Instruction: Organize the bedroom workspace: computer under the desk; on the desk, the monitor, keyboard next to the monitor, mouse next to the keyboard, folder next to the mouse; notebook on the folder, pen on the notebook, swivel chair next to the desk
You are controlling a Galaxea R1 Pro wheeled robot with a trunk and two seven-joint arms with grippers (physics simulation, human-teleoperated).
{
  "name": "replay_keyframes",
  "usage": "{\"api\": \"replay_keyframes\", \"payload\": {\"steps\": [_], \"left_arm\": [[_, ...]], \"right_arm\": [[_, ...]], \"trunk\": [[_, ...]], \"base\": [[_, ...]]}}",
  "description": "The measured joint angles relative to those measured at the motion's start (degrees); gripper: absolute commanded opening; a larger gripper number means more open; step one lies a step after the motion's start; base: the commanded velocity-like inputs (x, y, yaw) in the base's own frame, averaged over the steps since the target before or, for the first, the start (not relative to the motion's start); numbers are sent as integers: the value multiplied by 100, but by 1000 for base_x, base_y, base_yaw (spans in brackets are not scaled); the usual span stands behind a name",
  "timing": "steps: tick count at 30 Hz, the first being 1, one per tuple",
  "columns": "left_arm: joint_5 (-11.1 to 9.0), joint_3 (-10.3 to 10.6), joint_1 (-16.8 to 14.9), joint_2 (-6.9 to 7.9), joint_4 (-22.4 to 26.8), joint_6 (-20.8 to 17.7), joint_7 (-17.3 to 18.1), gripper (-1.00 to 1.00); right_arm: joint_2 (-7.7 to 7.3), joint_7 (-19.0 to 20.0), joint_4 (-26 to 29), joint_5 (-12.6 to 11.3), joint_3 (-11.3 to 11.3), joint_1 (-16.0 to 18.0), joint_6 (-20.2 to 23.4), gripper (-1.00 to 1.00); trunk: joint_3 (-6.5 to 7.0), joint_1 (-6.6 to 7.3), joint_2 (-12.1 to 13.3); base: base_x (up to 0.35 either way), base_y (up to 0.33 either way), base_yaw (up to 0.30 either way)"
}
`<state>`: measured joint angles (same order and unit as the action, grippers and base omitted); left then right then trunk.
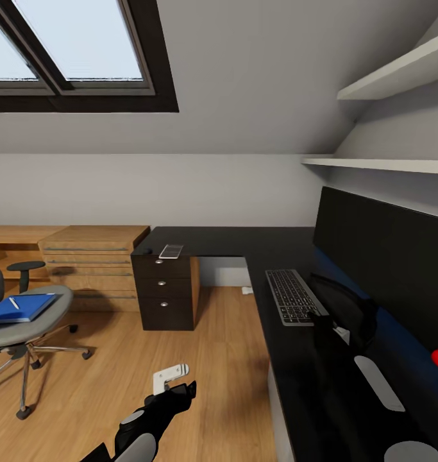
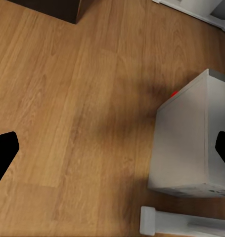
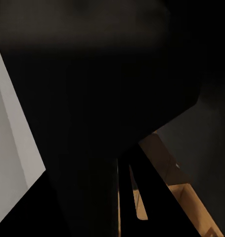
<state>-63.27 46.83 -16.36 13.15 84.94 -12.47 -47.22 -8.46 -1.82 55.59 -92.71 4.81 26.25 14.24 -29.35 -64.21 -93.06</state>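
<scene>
Left end effector point(image 2: 112, 148) spread above floor beside computer point(image 2: 189, 140). Right end effector state cannot be told. Keyboard point(image 1: 293, 296) on desk point(image 1: 231, 240) before monitor point(image 1: 382, 266); folder point(image 1: 20, 307) on swivel chair point(image 1: 23, 321), far left.

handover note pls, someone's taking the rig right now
Left gripper: open, empty, over the floor by the computer.
Right gripper: state unclear; right wrist view too dark.
Done: monitor and keyboard on desk, keyboard in front.
Folder lies on chair seat, pen on it. A flat grey item, maybe the notebook, sits on the desk corner. Mouse not spotted.
Left: mouse, folder, notebook, pen, chair to desk.
</scene>
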Motion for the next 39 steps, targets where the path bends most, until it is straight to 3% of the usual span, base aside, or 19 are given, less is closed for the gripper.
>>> {"api": "replay_keyframes", "payload": {"steps": [20, 21, 39], "left_arm": [[-11, 0, 0, 0, -12, -1, 2, 100], [-10, 0, 0, 0, -12, -1, 2, 100], [-3, -16, 0, 17, -12, 8, 3, 100]], "right_arm": [[0, -1, -2, 0, 0, 0, 0, -100], [0, 0, -1, 0, 0, 0, 0, 100], [-7, -1, 0, -3, 0, 0, 0, 100]], "trunk": [[0, 0, 0], [0, 0, 0], [0, -1, 0]], "base": [[0, -2, 0], [0, 0, 0], [-9, -12, 0]]}}
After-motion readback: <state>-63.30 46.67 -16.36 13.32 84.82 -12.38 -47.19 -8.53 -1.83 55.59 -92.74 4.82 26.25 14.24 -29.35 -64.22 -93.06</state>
